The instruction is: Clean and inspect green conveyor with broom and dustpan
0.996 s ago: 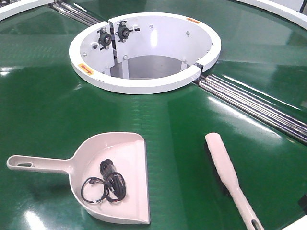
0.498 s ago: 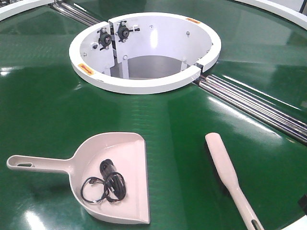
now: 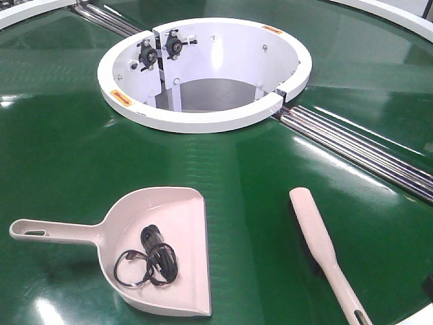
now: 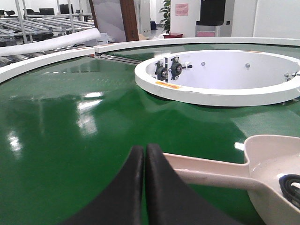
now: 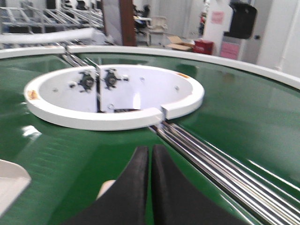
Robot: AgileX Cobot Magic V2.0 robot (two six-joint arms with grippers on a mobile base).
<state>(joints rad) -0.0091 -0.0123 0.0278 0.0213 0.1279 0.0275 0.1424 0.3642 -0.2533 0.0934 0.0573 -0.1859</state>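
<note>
The green conveyor (image 3: 61, 156) is seen from the front as a glossy belt surrounding a white ring hub (image 3: 203, 71), with steel rollers (image 3: 358, 152) running outward from the hub toward the right. The dustpan (image 3: 159, 250) is laid flat on the belt at lower left, its handle (image 3: 54, 232) directed to the left and its open mouth to the right; a coiled black cable (image 3: 149, 261) is contained in the scoop. The broom (image 3: 325, 250) is laid on the belt at lower right, well apart from the dustpan, with its broad head nearer the hub and its tapering handle directed toward the lower edge of the view. Neither claw appears in the front view. In the left wrist view, the left claw (image 4: 144, 161) is shown with its two dark fingers (image 4: 126, 187) pressed together and nothing gripped; the dustpan handle (image 4: 206, 171) lies on the belt just beyond the fingertips and extends right toward the scoop. In the right wrist view, the right claw (image 5: 150, 159) is likewise closed on nothing, its fingers (image 5: 133, 187) held above the belt; a pale rounded end (image 5: 107, 188) shows just left of the fingers and is partly hidden by them, so it cannot be identified with certainty.
</note>
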